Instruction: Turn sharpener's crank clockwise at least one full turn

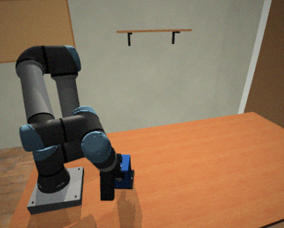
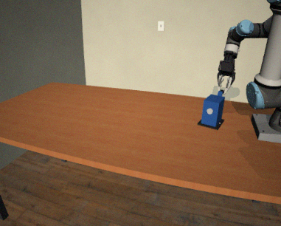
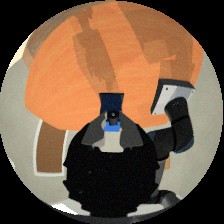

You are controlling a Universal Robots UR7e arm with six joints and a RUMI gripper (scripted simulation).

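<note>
While no writing shows on it, the blue sharpener [image 2: 212,114] stands on the orange surface [image 2: 111,129] near the arm's base plate [image 1: 77,197]; the hand [image 2: 224,86] above grasps its crank [image 3: 113,116] at the top.

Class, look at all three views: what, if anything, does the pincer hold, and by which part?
The pincer is shut on the crank handle of the blue sharpener, gripping the small knob at the crank's end, above the sharpener's top rear edge.

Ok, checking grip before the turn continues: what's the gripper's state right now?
Gripper: closed on the sharpener's crank handle, above the blue sharpener.
</note>
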